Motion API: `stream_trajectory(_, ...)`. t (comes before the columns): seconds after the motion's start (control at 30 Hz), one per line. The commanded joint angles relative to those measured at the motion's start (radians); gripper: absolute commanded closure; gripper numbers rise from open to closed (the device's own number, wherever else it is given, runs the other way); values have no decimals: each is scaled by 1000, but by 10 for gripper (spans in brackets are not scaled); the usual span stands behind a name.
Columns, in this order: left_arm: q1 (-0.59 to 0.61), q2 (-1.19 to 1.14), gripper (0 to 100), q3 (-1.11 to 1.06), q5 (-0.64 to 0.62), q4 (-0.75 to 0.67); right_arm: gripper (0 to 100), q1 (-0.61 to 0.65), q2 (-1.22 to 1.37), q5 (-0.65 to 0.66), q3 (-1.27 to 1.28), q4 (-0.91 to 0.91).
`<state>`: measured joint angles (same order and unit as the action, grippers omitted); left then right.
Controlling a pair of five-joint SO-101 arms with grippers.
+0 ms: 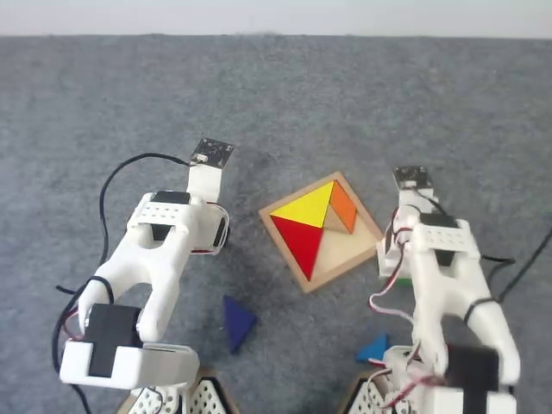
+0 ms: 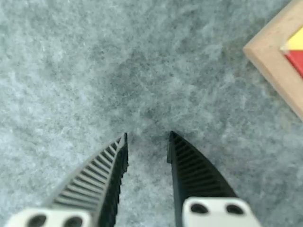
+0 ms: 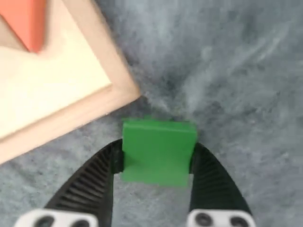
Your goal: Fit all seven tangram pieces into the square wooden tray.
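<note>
The square wooden tray (image 1: 366, 252) lies turned like a diamond on the grey carpet. It holds a yellow triangle (image 1: 310, 207), a red triangle (image 1: 302, 241) and an orange piece (image 1: 343, 207). My right gripper (image 3: 156, 146) is shut on a green square piece (image 3: 158, 151) just off the tray's near right corner (image 3: 71, 123), low over the carpet. Left of the tray, my left gripper (image 2: 147, 137) hangs open over bare carpet with nothing between its fingers; the tray's corner (image 2: 270, 61) is off to one side of it.
A dark blue triangle (image 1: 237, 321) lies on the carpet between the two arm bases. A lighter blue piece (image 1: 373, 348) sits near the right arm's base. The tray's near right part (image 3: 42, 80) is bare wood.
</note>
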<state>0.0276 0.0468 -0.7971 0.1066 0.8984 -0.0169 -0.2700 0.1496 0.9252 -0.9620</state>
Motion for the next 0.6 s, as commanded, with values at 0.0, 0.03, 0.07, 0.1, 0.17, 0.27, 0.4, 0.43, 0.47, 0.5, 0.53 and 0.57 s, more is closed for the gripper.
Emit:
stream_trajectory(0.0,-12,0,863,7,3,-21,930,25,-226,84,-74,-65)
stream_trajectory(0.03,-12,0,863,7,3,-21,929,50,-260,101,-101,-101)
stream_trajectory(0.07,-12,0,863,8,3,-21,929,84,-295,127,-132,-139)
stream_trajectory(0.1,-12,0,863,8,3,-21,929,120,-315,146,-166,-173)
stream_trajectory(0.17,-12,0,863,8,3,-21,929,199,-314,170,-229,-219)
stream_trajectory(0.27,-11,0,863,7,3,-21,929,320,-242,221,-275,-225)
stream_trajectory(0.4,-11,0,864,7,3,-21,929,440,-53,353,-324,-193)
stream_trajectory(0.43,-11,0,864,5,3,-21,929,449,-4,379,-339,-176)
stream_trajectory(0.47,-11,0,864,5,3,-21,929,449,38,405,-351,-159)
stream_trajectory(0.5,-11,0,864,5,3,-20,929,447,79,433,-365,-142)
stream_trajectory(0.53,-11,0,864,5,3,-20,929,444,114,462,-377,-128)
stream_trajectory(0.57,-11,0,864,5,3,-20,929,441,140,486,-385,-114)
